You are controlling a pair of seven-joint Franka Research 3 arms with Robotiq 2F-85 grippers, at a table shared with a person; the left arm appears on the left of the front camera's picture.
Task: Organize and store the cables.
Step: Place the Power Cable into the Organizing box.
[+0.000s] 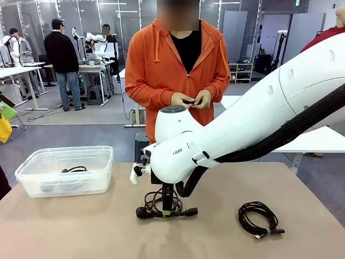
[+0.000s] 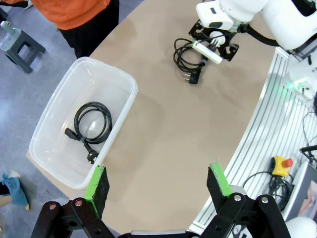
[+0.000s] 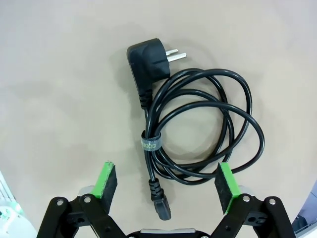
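right gripper over black coiled power cable
i see its fingers and the left gripper fingers spread, empty; cable lies right of clear plastic bin, which holds a second black cable coil.

Tan table is carrying three items: a clear plastic bin is sitting at its left, a strapped power cord coil is lying centrally, and a second black cable coil is resting at right.

Probably a robotics laboratory: white worktables line an open hall; an emergency-stop button lies beside the table.
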